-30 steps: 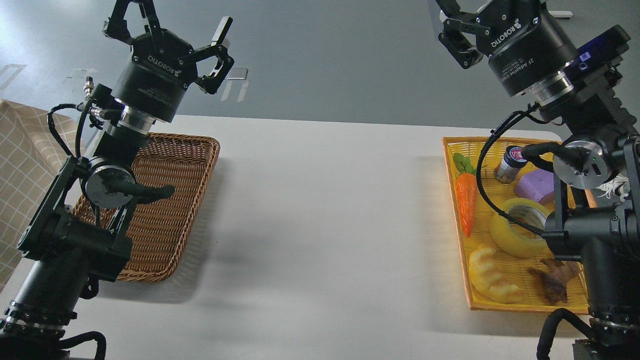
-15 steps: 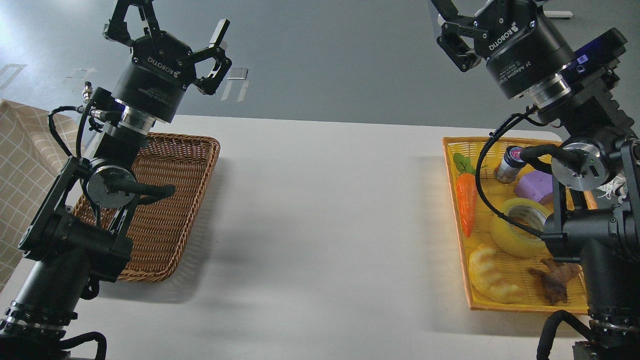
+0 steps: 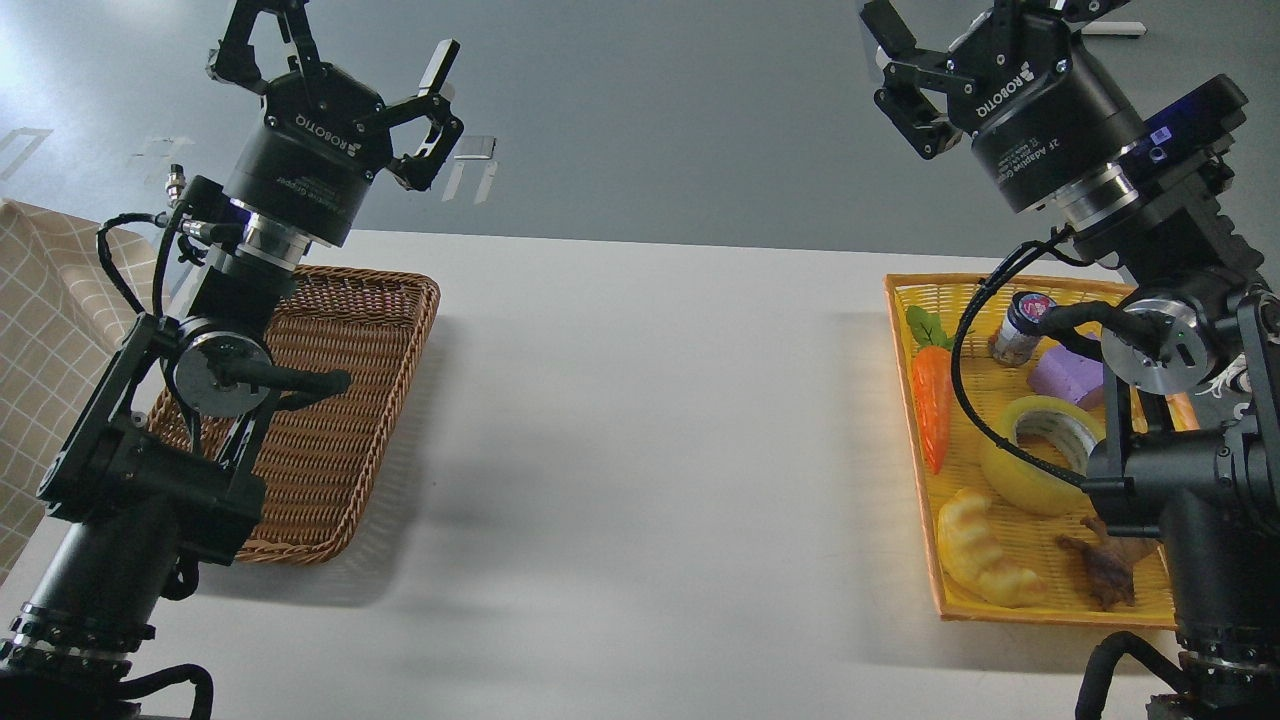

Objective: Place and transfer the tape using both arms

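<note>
2 black arms hang raised over your white bench (image 3: 640, 420), and the tape (image 3: 1035, 455) lies flat, core hole facing up, in the yellow basket (image 3: 1050, 608) at the right, low and well below the right gripper (image 3: 925, 60), the nearer of the 2. The left gripper (image 3: 335, 50) stands spread and empty above the brown wicker basket (image 3: 340, 400); the right gripper's fingers run out of view, so you cannot tell its state. Both wrists read "ROBOTIQ", the right also "2F Adaptive".
</note>
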`<move>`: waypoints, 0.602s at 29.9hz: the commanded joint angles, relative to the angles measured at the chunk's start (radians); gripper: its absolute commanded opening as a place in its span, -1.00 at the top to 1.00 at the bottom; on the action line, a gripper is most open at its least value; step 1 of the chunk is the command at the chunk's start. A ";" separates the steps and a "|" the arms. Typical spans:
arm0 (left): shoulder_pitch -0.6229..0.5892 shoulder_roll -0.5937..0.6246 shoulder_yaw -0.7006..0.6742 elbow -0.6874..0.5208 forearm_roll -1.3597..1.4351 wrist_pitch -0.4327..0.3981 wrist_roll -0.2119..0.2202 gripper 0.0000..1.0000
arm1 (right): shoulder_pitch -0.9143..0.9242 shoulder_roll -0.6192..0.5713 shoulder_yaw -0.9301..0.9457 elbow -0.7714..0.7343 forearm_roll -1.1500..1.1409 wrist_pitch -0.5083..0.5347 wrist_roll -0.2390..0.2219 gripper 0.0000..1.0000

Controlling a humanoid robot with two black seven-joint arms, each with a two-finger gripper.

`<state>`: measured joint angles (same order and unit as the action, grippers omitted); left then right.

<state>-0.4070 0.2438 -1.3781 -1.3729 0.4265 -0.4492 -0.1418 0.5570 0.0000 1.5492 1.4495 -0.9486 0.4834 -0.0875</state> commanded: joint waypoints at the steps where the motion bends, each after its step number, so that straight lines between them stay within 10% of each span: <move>1: -0.012 -0.001 -0.001 0.000 0.000 0.001 -0.002 -0.96 | -0.009 0.000 0.000 0.000 -0.001 0.000 0.000 -1.00; 18: -0.010 -0.001 -0.001 0.001 0.000 0.001 -0.002 -0.96 | -0.019 0.000 -0.003 0.000 -0.001 -0.031 -0.012 -1.00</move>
<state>-0.4175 0.2427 -1.3803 -1.3729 0.4265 -0.4479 -0.1442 0.5385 0.0000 1.5479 1.4497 -0.9495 0.4555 -0.0978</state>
